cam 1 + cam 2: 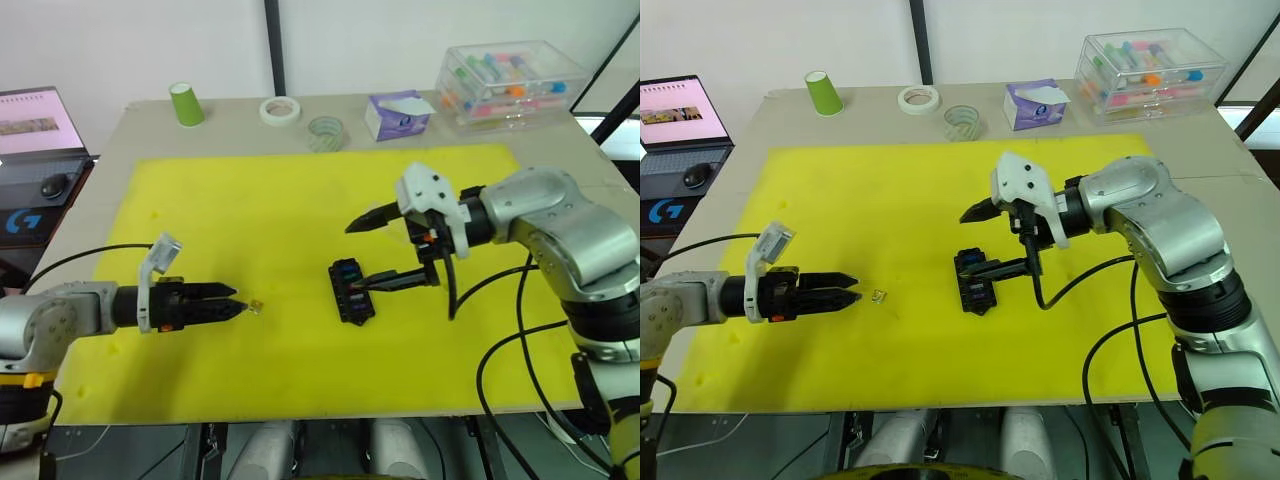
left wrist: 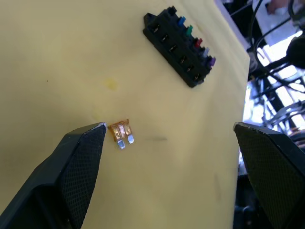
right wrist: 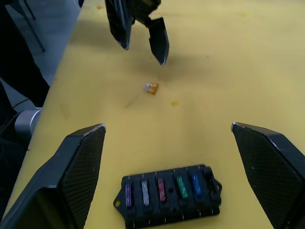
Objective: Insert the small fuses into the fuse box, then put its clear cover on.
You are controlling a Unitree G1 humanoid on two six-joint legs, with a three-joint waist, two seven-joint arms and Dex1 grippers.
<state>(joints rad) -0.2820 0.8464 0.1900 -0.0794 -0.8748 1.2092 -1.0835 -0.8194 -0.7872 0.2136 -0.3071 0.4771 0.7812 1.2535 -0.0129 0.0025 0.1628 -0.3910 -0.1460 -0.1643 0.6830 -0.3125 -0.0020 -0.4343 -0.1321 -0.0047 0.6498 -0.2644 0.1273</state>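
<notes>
surface: yellow mat [image 1: 300, 200]
left gripper [image 2: 167, 136]: jaws apart, amber fuse [image 2: 122, 132] lying beside one fingertip
right gripper [image 3: 167, 131]: jaws apart, hovering over fuse box [image 3: 169, 198]
risk: nudging fuse away, off-centre closing

Left arm extended low over the desk [image 1: 300, 390], its pincer [image 1: 236, 305] horizontal, fingers spread. Right arm bent inward above the desk; right pincer [image 1: 362, 254] with fingers wide apart.

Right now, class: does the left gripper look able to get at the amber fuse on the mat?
Probably yes: the left gripper is open, the amber fuse lies flat just beyond its fingertips, and nothing sits between them on the yellow mat.
</notes>
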